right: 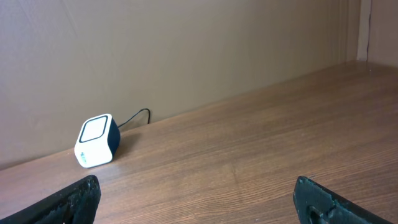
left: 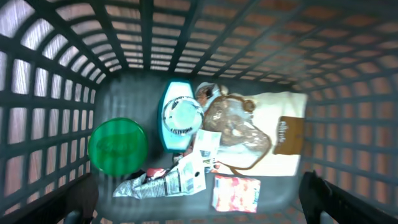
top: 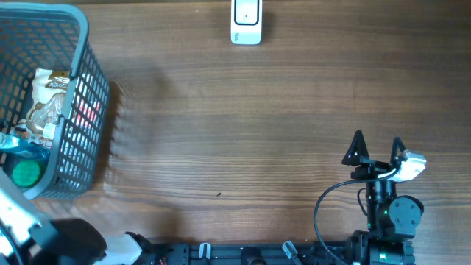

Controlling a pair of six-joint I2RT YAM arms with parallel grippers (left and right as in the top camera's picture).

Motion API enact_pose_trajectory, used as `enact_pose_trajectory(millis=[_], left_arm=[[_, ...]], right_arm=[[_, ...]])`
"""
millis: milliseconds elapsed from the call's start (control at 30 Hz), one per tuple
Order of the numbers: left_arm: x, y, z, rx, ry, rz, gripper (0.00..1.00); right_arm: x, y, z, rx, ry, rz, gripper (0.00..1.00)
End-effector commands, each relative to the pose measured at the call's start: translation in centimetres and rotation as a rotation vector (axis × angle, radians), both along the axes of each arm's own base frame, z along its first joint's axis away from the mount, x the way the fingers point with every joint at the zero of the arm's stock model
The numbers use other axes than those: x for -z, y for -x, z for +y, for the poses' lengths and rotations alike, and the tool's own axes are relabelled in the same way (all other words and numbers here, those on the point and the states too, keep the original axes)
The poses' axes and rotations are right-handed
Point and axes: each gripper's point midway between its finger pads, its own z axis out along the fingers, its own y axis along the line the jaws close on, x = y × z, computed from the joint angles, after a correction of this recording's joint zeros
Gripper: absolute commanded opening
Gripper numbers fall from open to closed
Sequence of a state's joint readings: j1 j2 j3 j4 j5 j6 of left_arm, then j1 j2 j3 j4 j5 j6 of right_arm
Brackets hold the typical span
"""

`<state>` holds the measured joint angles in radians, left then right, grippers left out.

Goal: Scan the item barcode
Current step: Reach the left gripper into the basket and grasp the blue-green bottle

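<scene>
The items lie in a grey mesh basket at the table's left. In the left wrist view I see a green round lid, a teal and white bottle, a clear snack bag, a printed wrapper and a red packet. My left gripper hangs open above them, holding nothing. The white barcode scanner stands at the far edge, also in the right wrist view. My right gripper is open and empty over the table at the near right.
The basket walls rise on all sides of the items. The scanner's cable runs back to the wall. Bare wooden tabletop lies between the basket, the scanner and the right arm.
</scene>
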<state>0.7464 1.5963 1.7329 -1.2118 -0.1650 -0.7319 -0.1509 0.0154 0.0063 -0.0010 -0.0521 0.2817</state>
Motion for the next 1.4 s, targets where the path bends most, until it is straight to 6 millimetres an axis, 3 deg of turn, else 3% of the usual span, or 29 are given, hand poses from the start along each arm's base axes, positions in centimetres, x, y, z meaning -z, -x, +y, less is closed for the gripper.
enact_pose_trajectory(millis=[0,167,467,700,733,833,967,1067,1133,1367], left_arm=[[1.5,0.1,1.8,-0.051,-0.016,0.066,0.99],[3.3,0.5,3.3,-0.08,-0.049,0.146,1.0],[7.7,0.0,3.7,-0.075,-0.003,0.199,1.0],[9.8,-0.7,4.4,-0.069,0.014,0.221,1.0],[10.3,-0.8,4.4,-0.065,0.021,0.232,0.97],[11.6,-0.9,4.5,-0.043,0.041,0.266,0.77],[13.2,-1.0,4.4,-0.035,0.076,0.289,0.78],[13.4,-1.1,4.4,-0.034,0.082,0.291,0.7],[13.5,-1.0,4.3,-0.034,0.084,0.293,0.55],[13.6,-0.7,4.0,-0.033,0.097,0.307,0.33]], right_arm=[[-0.2,0.0,0.4,-0.021,0.018,-0.008,1.0],[-0.2,0.0,0.4,-0.021,0.018,-0.008,1.0],[-0.2,0.0,0.4,-0.021,0.018,-0.008,1.0],[-0.2,0.0,0.4,-0.021,0.018,-0.008,1.0],[-0.2,0.0,0.4,-0.021,0.018,-0.008,1.0],[-0.2,0.0,0.4,-0.021,0.018,-0.008,1.0],[-0.2,0.0,0.4,-0.021,0.018,-0.008,0.99],[-0.2,0.0,0.4,-0.021,0.018,-0.008,1.0],[-0.2,0.0,0.4,-0.021,0.018,-0.008,1.0],[-0.2,0.0,0.4,-0.021,0.018,-0.008,1.0]])
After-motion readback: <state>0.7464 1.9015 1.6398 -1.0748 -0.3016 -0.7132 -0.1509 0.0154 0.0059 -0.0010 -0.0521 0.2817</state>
